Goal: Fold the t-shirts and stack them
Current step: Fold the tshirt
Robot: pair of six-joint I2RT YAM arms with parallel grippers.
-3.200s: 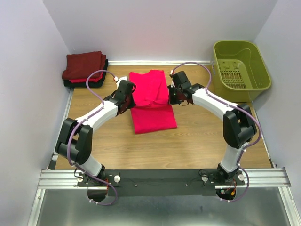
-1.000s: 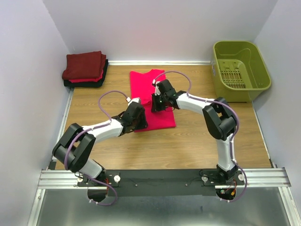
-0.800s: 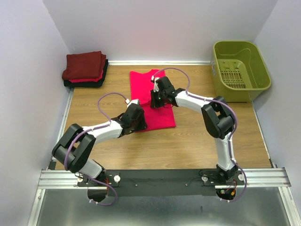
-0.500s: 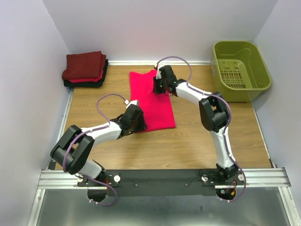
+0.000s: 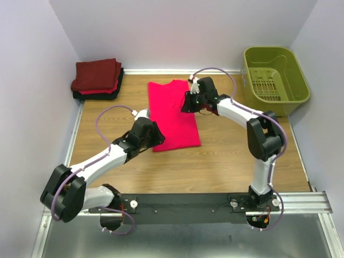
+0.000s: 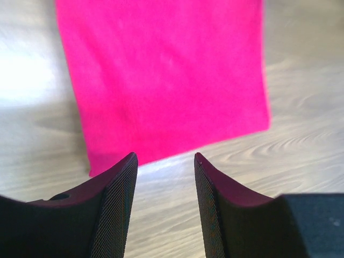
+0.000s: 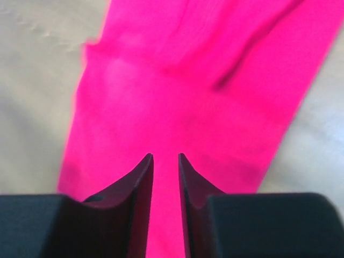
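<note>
I see pink-red t-shirt (image 5: 173,115) flat on table (image 5: 226,161), mid-width, nearer far edge. It is a long strip, long axis running far edge to near edge, neck end toward far edge. My left pincer (image 6: 164,160) is just off shirt's near-left corner, jaws well apart, empty. Right pincer (image 7: 165,157) is over shirt's far-right edge, jaws parted a slit, gripping nothing. Three seconds back upper half lay bunched and crossed over — now smoothed out. Folded stack (image 5: 97,78) unmoved in far-left corner.

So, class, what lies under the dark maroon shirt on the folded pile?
Under the maroon shirt, only the edge of a red shirt shows, then a black shirt at the bottom. Anything else between them is covered.
</note>
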